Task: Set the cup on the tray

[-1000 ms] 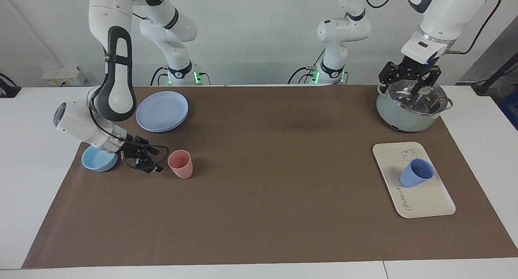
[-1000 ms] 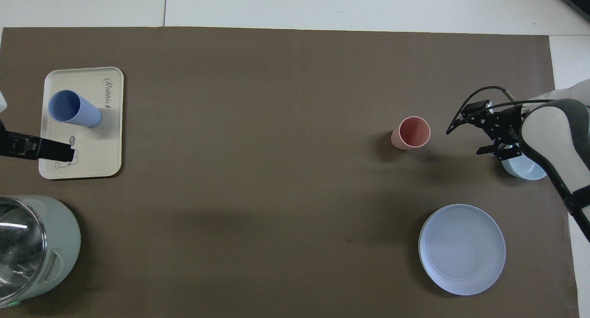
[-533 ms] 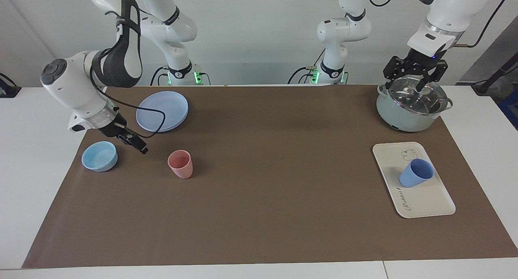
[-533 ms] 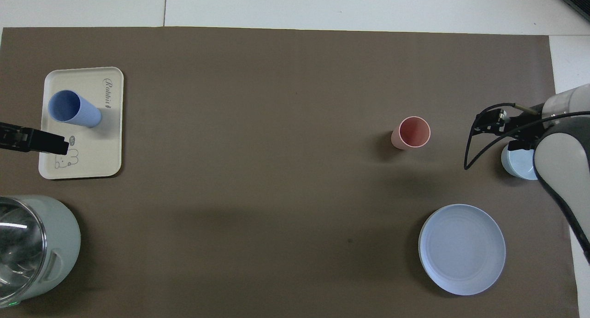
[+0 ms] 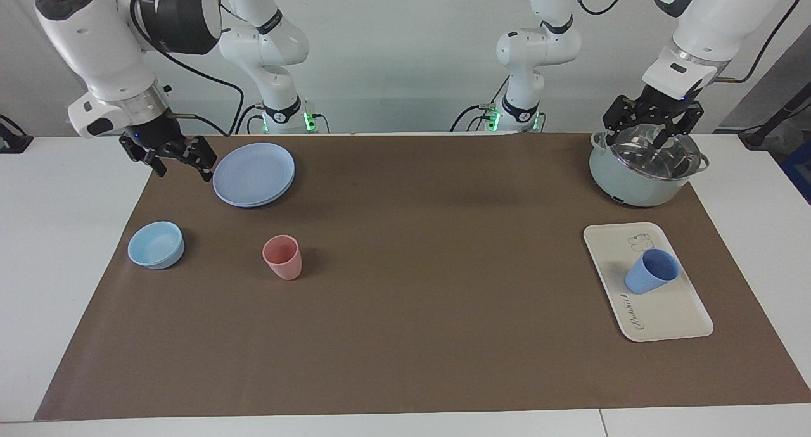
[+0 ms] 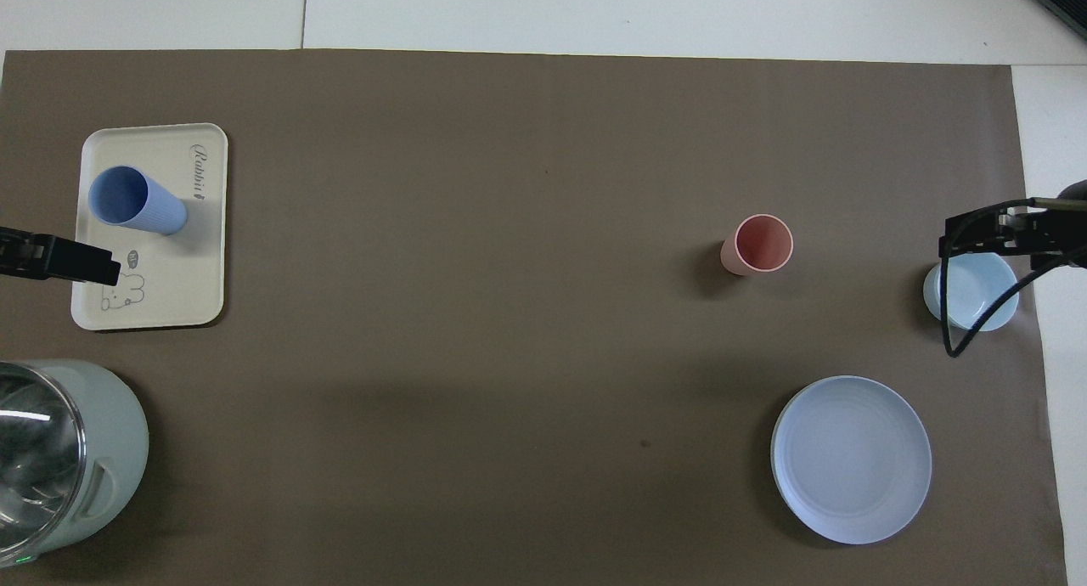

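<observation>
The periwinkle-blue cup [image 5: 651, 271] stands upright on the cream tray [image 5: 668, 313] at the left arm's end of the table. Nothing touches it. It also shows in the overhead view [image 6: 136, 201], on the tray [image 6: 170, 293]. My left gripper [image 5: 652, 121] hangs open and empty high over the tray's edge; its tip shows in the overhead view [image 6: 85, 263] at the tray's edge. My right gripper [image 5: 180, 163] is open and empty, raised high by the light-blue bowl; it shows in the overhead view [image 6: 1006, 233].
A grey-green pot [image 5: 643, 168] with a glass lid stands nearer to the robots than the tray. At the right arm's end are stacked blue plates [image 5: 253, 173], a light-blue bowl [image 5: 156, 244] and a pink tumbler [image 5: 282, 256].
My right gripper has risen from low beside the pink tumbler and bowl, almost straight up. My left gripper has hardly moved over the tray's edge. The cup has not moved.
</observation>
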### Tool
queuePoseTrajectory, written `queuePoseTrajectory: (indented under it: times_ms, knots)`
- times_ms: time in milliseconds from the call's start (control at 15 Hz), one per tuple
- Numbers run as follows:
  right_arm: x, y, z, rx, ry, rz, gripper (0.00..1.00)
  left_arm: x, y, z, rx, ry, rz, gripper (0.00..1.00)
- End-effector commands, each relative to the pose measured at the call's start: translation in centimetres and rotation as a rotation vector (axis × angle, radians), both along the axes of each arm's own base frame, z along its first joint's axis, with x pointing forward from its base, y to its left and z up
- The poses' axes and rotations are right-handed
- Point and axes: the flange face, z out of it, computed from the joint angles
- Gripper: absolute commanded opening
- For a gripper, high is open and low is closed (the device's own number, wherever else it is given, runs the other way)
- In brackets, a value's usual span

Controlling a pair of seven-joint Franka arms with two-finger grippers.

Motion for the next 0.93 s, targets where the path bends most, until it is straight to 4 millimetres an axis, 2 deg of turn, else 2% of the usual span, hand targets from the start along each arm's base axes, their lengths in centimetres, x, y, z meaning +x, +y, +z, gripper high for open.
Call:
queuePoseTrajectory:
  times_ms: [0, 133, 867]
  knots:
    - [1.4, 0.6, 3.0, -0.027, 0.025, 0.033, 1.00, -0.4, 0.2, 0.2, 0.004, 0.009, 0.013, 1.00]
    - [1.5, 0.7, 3.7, -0.021, 0.031, 0.033, 1.00, -0.4, 0.2, 0.2, 0.004, 0.009, 0.013, 1.00]
    - [0.3, 2.2, 2.8, -0.005, 0.068, 0.104, 1.00, -0.4, 0.2, 0.2, 0.004, 0.009, 0.013, 1.00]
